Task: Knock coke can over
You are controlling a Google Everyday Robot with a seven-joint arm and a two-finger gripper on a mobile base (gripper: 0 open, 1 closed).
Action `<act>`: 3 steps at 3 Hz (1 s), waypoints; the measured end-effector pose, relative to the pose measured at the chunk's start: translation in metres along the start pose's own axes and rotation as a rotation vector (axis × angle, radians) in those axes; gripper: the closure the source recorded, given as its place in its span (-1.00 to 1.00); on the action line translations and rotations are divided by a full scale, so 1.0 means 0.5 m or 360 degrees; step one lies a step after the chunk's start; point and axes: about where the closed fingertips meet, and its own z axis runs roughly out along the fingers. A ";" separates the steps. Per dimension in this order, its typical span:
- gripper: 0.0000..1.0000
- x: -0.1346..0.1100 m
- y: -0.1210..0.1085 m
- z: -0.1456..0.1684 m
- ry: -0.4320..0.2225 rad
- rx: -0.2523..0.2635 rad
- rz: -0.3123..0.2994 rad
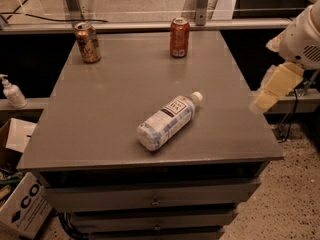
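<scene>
The coke can, red with a silver top, stands upright near the far edge of the grey table, right of centre. My gripper, cream-coloured under a white arm, hangs off the table's right side. It is at about mid-depth, well to the right of the can and nearer than it. It touches nothing.
A brown-gold can stands upright at the far left corner. A clear plastic bottle with a white cap lies on its side in the middle. A pump bottle and cardboard boxes are on the left. Drawers are below the table top.
</scene>
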 end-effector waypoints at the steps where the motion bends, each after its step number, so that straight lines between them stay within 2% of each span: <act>1: -1.00 -0.029 -0.072 0.049 -0.0181 0.0059 0.0100; 2: -1.00 -0.083 -0.137 0.096 -0.0379 0.0101 0.0175; 3: -1.00 -0.093 -0.154 0.116 -0.0406 0.0102 0.0168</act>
